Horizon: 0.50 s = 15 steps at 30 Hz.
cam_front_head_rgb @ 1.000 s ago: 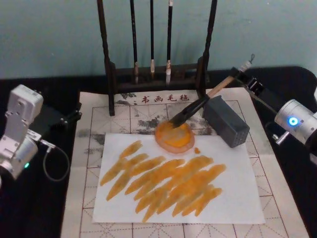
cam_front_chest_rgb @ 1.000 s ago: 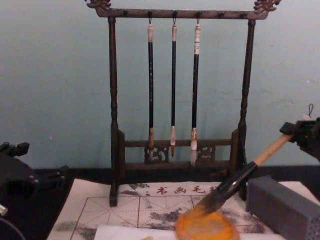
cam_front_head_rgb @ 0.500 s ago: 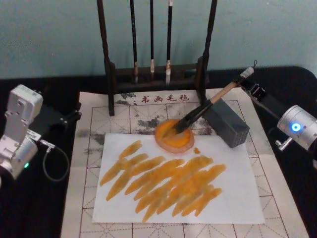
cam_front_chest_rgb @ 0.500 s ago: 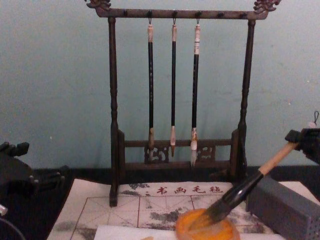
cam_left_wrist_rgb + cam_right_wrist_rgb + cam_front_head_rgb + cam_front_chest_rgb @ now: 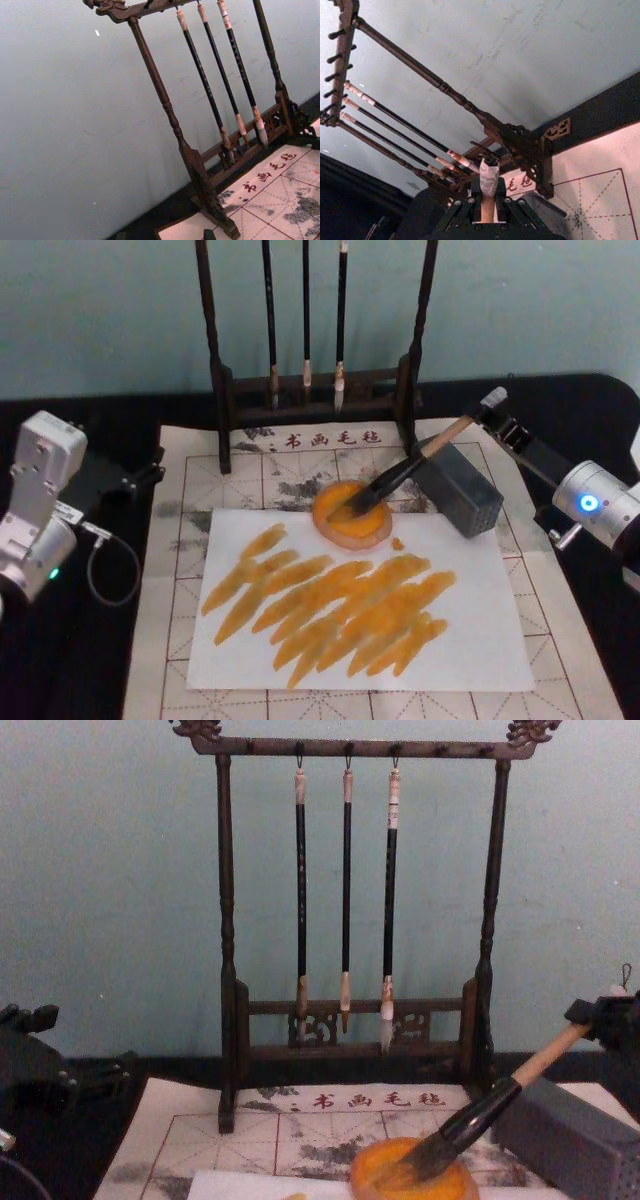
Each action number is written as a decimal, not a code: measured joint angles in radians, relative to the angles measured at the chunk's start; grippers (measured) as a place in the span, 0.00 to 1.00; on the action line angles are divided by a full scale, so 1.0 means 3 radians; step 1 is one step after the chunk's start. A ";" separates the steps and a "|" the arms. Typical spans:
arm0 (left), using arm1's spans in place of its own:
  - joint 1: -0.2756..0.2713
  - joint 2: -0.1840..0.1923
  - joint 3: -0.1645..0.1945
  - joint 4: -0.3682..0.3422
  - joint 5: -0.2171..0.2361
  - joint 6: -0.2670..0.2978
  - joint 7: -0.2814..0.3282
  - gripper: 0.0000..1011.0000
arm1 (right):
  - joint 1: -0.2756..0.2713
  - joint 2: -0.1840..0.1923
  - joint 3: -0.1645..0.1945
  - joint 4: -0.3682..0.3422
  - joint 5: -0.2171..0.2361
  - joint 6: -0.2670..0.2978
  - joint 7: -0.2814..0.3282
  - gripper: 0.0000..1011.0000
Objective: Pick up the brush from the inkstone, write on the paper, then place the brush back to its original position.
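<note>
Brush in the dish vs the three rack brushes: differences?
The brush is thick and tan-handled; the rack brushes are thin and black-handled. The brush leans, tuft in the dish, held by the right end effector; the rack brushes hang upright. Both have pale end caps.

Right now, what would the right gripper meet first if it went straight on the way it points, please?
Probably the brush rack: the right gripper, jaws shut on the brush, points roughly level toward the rack, though depth is unclear.
</note>
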 joint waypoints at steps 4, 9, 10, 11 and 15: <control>0.0000 0.0000 0.0000 0.0000 0.0000 0.0000 0.0000 0.99 | 0.0006 -0.0013 -0.0002 0.0026 0.0012 0.0010 -0.0014 0.18; 0.0000 0.0000 0.0000 0.0000 0.0000 0.0000 0.0000 0.99 | 0.0013 -0.0019 -0.0006 0.0047 0.0026 0.0035 -0.0025 0.18; 0.0000 0.0000 0.0000 0.0000 0.0000 0.0000 0.0000 0.99 | 0.0017 -0.0023 -0.0007 0.0056 0.0031 0.0043 -0.0031 0.18; 0.0000 0.0000 0.0000 0.0000 0.0000 0.0000 0.0000 0.99 | 0.0020 -0.0024 -0.0008 0.0060 0.0034 0.0046 -0.0035 0.18; 0.0000 0.0000 0.0000 0.0000 0.0000 0.0000 0.0000 0.99 | 0.0021 -0.0032 -0.0004 0.0073 0.0057 0.0061 -0.0061 0.18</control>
